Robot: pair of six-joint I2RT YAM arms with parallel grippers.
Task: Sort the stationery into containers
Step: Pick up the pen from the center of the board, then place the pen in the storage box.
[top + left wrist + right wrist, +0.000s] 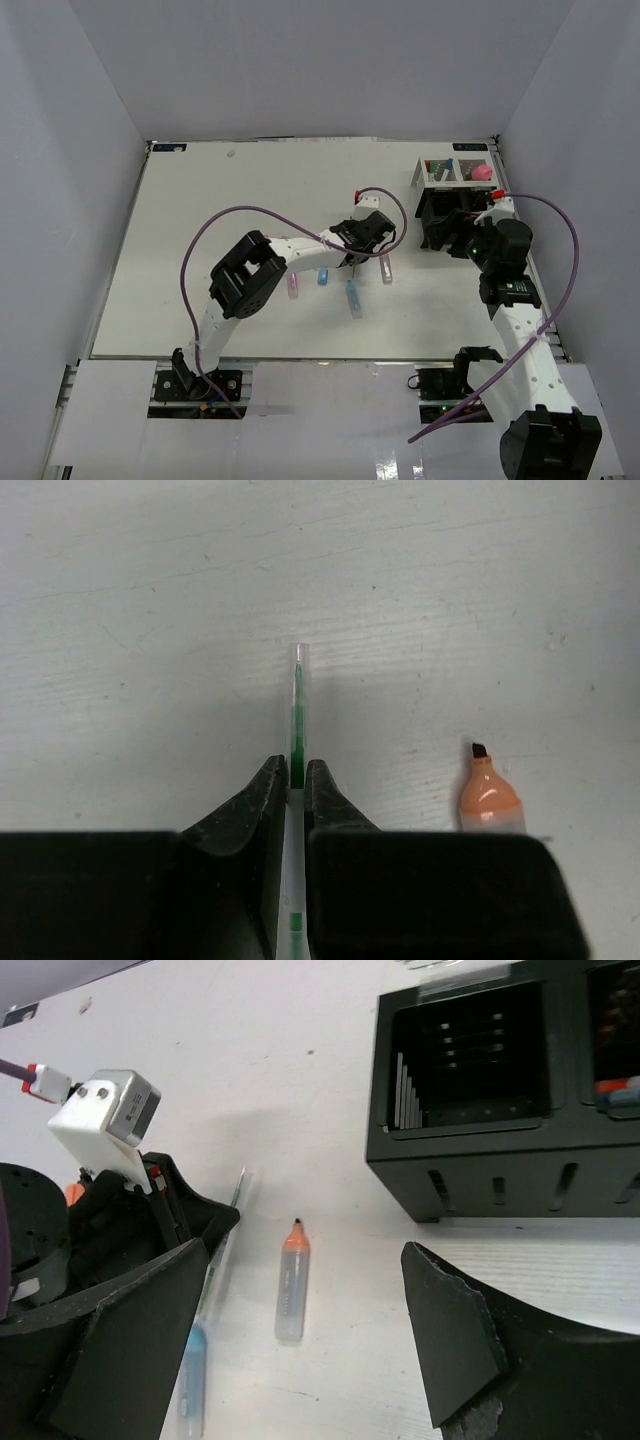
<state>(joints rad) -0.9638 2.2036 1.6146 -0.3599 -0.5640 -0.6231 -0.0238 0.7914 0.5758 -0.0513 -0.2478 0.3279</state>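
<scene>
The white table [200, 250] carries everything, and the black organizer [470, 1160] stands at its far right corner with its open-top compartments facing up, the smaller white mesh boxes [450, 172] joined to its far side; something pink [482, 172] already sits in one of those, though I can't make out what. Of the two arms, the left one reaches out over the middle of the table and the right one is tucked in close to the organizer. The right gripper [466, 238] hangs just in front of the organizer with its jaws spread wide and nothing between them, likely parked there to wait its turn. The left gripper [296, 775] is down at the table surface, jaws pinched narrow on a thin clear pen with a green core [297, 710]. It grips the pen across its barrel, with the tip sticking out ahead, which looks like a sensible hold for lifting it lengthwise. An orange marker [490, 795] lies just beside it to the right, not touching. A blue marker [192, 1370] lies nearby, and a pink one [292, 285] further toward the left, all loose on the table and not yet sorted.
</scene>
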